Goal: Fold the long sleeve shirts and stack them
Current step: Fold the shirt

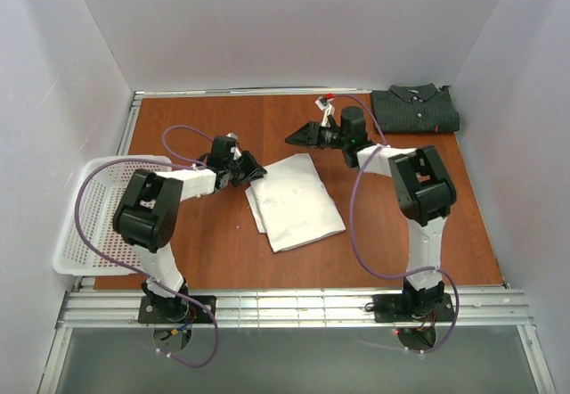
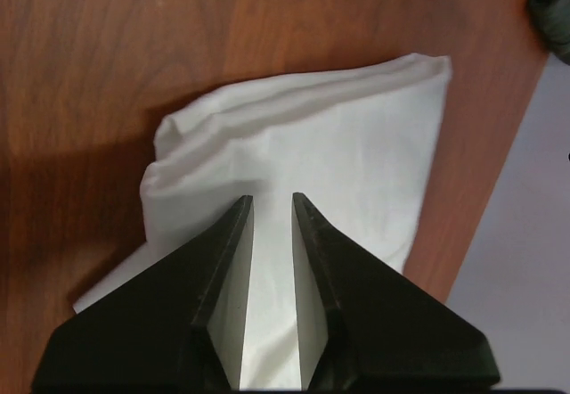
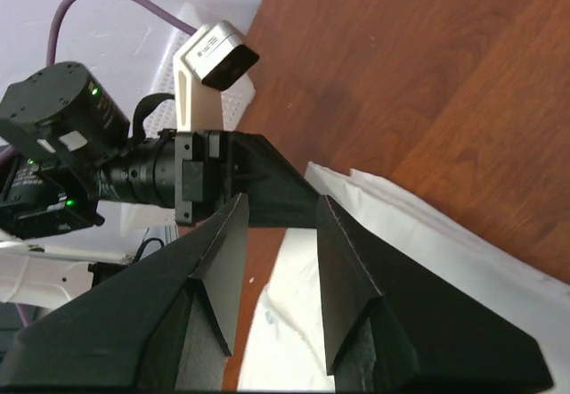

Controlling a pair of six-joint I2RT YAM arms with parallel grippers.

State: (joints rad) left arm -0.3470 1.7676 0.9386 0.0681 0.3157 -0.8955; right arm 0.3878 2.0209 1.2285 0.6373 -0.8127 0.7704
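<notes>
Brown counter [image 1: 196,251] carries the folded white shirt [image 1: 294,202] at its middle, the folded dark shirt [image 1: 416,109] in its far right corner. Both the left gripper [image 1: 260,173] and right gripper [image 1: 292,138] are slightly spread, empty.

From my seat I can't read any text in these views. The small red tag [image 1: 440,128] on the dark shirt [image 1: 415,109] is too small to make out any lettering. The left wrist's silver camera housing [image 3: 216,53], seen from the right wrist view, has a few small dark marks on its face, but they are too blurred to read as letters or numbers.
</notes>
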